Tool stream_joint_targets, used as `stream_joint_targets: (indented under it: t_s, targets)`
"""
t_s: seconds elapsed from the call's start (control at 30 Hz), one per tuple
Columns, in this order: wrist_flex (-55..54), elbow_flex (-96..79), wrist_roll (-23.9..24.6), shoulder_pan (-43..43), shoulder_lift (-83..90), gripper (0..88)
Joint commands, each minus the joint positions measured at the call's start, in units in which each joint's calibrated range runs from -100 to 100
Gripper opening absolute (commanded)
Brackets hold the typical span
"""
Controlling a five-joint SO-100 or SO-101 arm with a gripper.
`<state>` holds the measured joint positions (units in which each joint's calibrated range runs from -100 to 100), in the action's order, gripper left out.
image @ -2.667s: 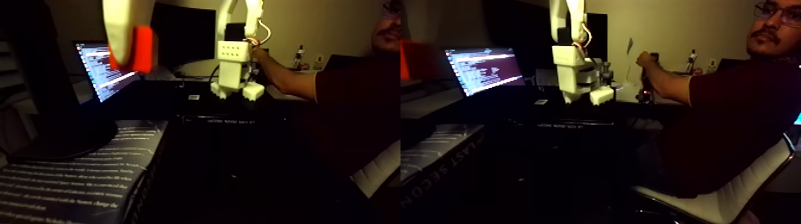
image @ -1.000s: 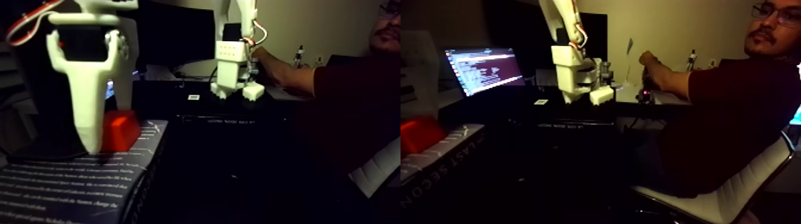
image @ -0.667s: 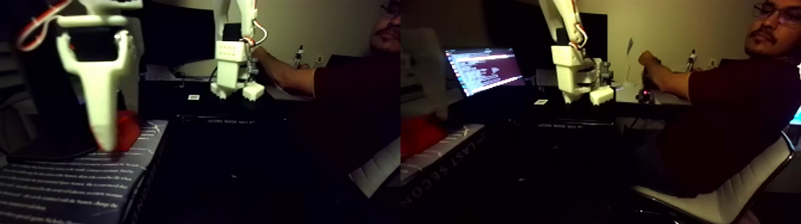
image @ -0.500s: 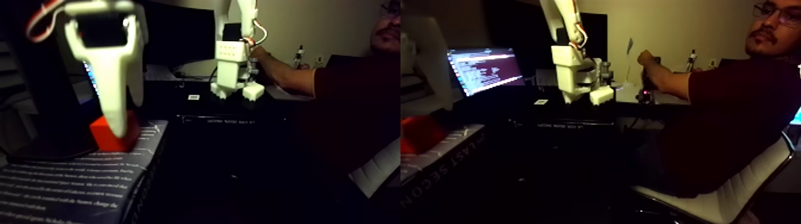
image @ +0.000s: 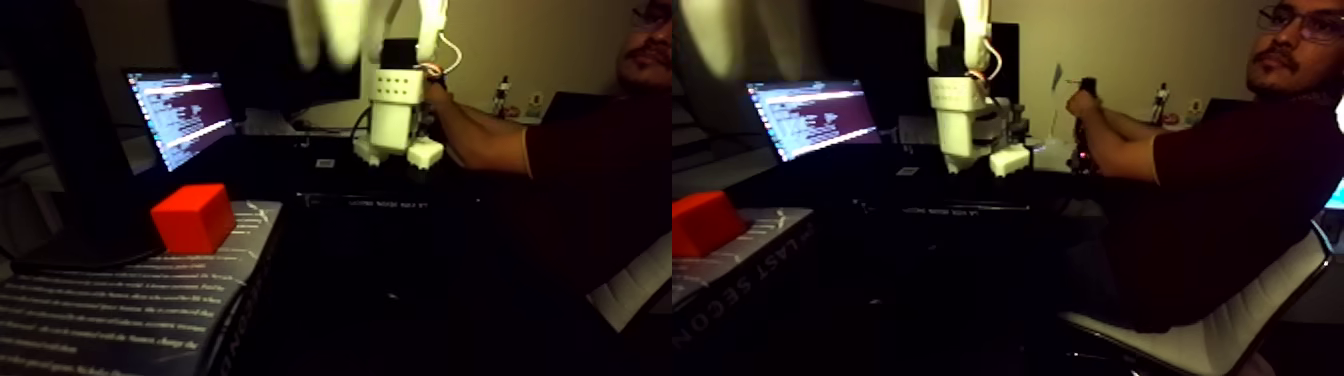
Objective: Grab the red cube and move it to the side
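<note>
The gripper (image: pixel 335 40) had lifted clear to the top of the fixed view, a pale blur, its opening impossible to judge. Half a second earlier its fingers straddled the red cube (image: pixel 194 217); now the cube sat alone on the dark printed book (image: pixel 130 300), beside the laptop (image: pixel 180 115).

Red cube on a black book, white arm behind it

The red cube (image: pixel 194 217) is showing a bright red-orange, plain and unpatterned, against the black book (image: pixel 130 300) under it, whose cover is carrying rows of pale grey lettering. Behind the cube, the arm's base (image: pixel 395 115) is glowing creamy white, and the blurred hand (image: pixel 335 30) above is looking pale cream. Left of that base, the laptop screen (image: pixel 180 115) is showing light text lines on dark blue. The person's shirt (image: pixel 1230 200) is appearing dark maroon.
</note>
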<state>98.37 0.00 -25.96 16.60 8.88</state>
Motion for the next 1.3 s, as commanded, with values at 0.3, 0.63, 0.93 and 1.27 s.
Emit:
stream_joint_targets:
  t_s: [0.3,0.63,0.93,1.27]
  targets:
    - [-10.28,-27.17,23.45,-26.68,31.46,31.9]
    - [-28.86,-60.36,23.88,-29.67,56.92,0.6]
    - [-31.98,-75.15,27.66,-28.84,75.24,0.6]
    - [-38.06,-87.39,27.66,-23.35,76.59,0.6]
